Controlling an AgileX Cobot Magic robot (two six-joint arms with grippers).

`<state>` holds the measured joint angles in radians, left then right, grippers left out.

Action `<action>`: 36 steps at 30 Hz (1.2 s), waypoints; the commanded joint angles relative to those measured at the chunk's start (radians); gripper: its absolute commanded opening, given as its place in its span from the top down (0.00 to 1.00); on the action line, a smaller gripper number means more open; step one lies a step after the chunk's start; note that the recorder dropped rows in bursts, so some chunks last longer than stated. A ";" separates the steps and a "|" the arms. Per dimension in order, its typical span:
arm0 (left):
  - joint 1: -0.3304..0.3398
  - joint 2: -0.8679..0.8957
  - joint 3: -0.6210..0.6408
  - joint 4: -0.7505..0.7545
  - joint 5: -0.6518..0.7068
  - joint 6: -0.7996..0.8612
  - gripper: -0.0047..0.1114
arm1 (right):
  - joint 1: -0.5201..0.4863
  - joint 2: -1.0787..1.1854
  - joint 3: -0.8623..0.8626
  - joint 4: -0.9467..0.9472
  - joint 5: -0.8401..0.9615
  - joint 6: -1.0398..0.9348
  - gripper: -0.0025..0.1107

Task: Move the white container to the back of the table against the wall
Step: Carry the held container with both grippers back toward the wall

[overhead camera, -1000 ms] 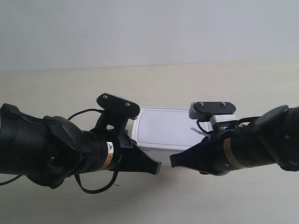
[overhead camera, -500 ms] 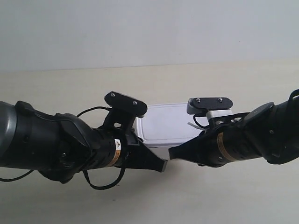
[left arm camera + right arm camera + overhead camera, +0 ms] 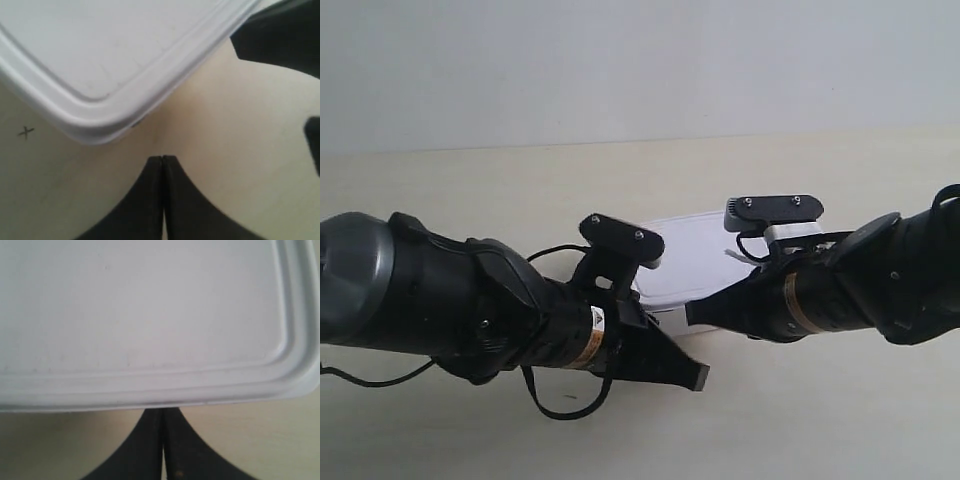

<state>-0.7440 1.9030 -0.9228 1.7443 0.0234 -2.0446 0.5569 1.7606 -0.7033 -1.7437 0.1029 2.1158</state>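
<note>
Half at most is done, by my read. The box point(image 3: 692, 255) sits mid-frame in the exterior view, on the table point(image 3: 470, 180), w/ a wide strip of bare top btwn it and the wall point(image 3: 620, 60) across the upper part of the frame. So it's not yet at the back. What's left is the rest of the push, plus prob. squaring it up vs the wall.

Left gripper point(image 3: 162, 160): fingers pressed together, holding nothing. Tips are at bottom centre of the left wrist view, near a rounded corner of the box but apart from it.

Right gripper point(image 3: 162, 412): fingers also together, empty. Tips are at bottom centre of the right wrist view, tucked at the box's near edge under the rim. Looks like contact, can't be sure.

Box lies flat, lid point(image 3: 150, 305) up. Long axis seems to run across the exterior frame, approx along the wall line but a bit skewed, since its far edge rises toward the right of the frame. Both arms hide much of it, so the angle is a guess.
</note>
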 commanded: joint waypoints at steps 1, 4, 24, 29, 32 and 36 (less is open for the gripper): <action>-0.002 0.031 -0.030 -0.027 0.014 -0.002 0.96 | 0.001 0.002 -0.014 -0.001 0.012 -0.004 0.98; -0.002 0.063 -0.056 -0.028 0.023 -0.002 0.96 | 0.001 0.002 -0.014 -0.001 0.015 -0.004 0.98; 0.015 0.117 -0.128 0.000 0.124 0.000 0.96 | 0.001 0.040 -0.067 -0.001 0.000 -0.004 0.98; 0.021 0.141 -0.151 0.000 0.132 -0.002 0.96 | 0.001 0.079 -0.101 -0.001 -0.001 -0.004 0.98; 0.032 0.154 -0.162 0.000 0.140 -0.002 0.96 | 0.001 0.097 -0.125 -0.001 -0.001 -0.004 0.98; 0.049 0.156 -0.170 0.000 0.147 0.000 0.96 | 0.001 0.112 -0.155 -0.001 0.001 -0.004 0.98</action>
<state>-0.7077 2.0607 -1.0780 1.7433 0.1482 -2.0446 0.5569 1.8642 -0.8372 -1.7378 0.1160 2.1158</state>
